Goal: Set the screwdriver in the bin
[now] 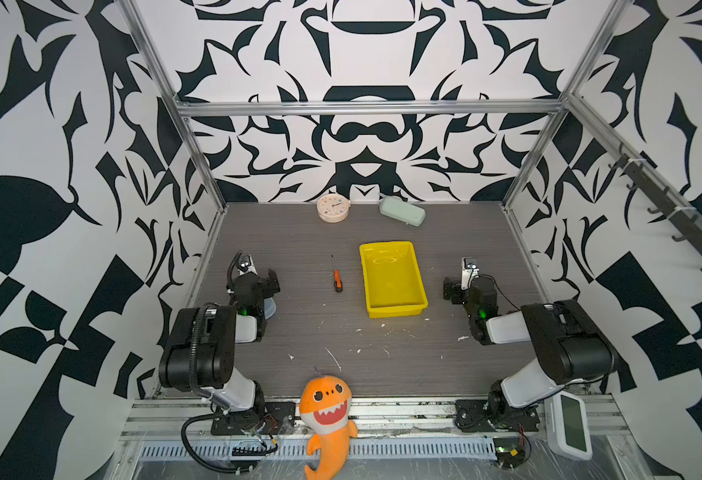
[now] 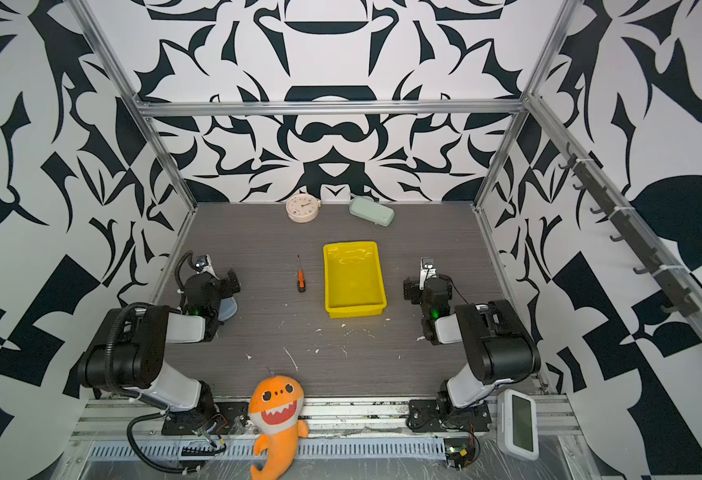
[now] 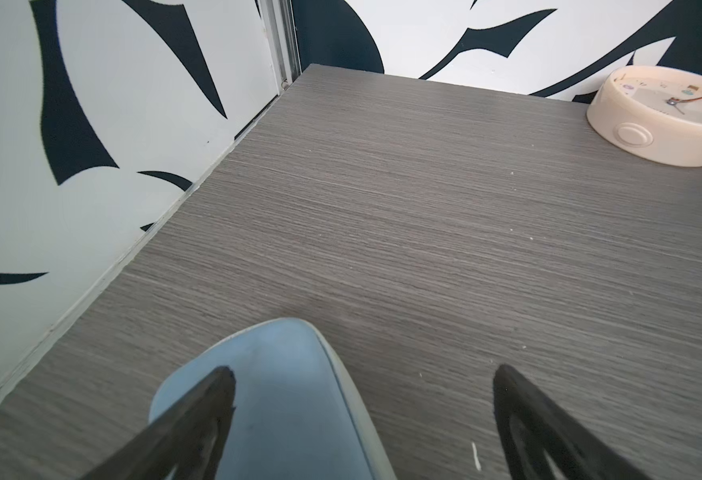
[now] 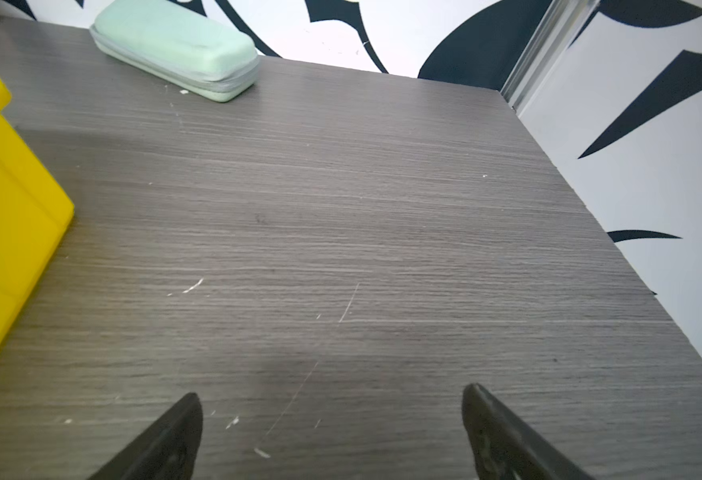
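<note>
Screwdriver (image 1: 336,276): orange handle, black butt, thin dark shaft; lies beside bin (image 1: 397,311), well apart from left gripper (image 3: 363,374) and right gripper (image 4: 332,399); both jaws wide.

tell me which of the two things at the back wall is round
The cream clock; the pale green case beside it is oblong.

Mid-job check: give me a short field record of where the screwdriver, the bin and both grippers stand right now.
screwdriver: small, orange handle, thin dark shaft; lying flat on the grey table, left of the bin in both top views, not touching it
bin: shallow yellow plastic tray, empty
left gripper: open, holding nothing; a pale blue rounded object lies beneath it
right gripper: open, holding nothing, above bare table right of the bin
task state: screwdriver not yet picked up
</note>
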Controlling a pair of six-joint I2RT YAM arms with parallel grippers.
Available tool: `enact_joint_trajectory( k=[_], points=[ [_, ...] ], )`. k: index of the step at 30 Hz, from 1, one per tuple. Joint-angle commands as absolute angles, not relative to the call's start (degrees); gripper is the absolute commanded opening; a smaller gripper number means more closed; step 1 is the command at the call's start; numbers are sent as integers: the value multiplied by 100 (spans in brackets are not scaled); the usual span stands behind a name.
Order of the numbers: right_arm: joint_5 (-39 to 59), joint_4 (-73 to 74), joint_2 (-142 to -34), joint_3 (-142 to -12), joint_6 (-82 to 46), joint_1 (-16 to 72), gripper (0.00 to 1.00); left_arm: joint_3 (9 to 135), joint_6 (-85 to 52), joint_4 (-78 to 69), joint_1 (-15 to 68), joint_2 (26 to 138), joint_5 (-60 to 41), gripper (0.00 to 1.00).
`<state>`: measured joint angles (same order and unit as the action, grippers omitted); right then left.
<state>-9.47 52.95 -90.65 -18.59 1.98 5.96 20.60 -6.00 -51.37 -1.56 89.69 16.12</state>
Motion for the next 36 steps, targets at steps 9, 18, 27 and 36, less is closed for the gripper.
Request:
enact_joint_trajectory(
  k=[9,18,27,36],
  points=[
    [-818,5291,-8910,-2003,91,545,100,2106,-687,-5287,-175,8888,1577,99],
    [-826,5300,-8904,-1998,93,552,100,2105,-684,-5282,-176,8887,1582,99],
    [-800,5282,-8915,-2015,114,553,100,2111,-685,-5273,-176,8887,1575,99],
    [-1607,4343,-7804,-2032,199,977,100,1937,-356,-5316,-122,8396,892,99]
  ],
)
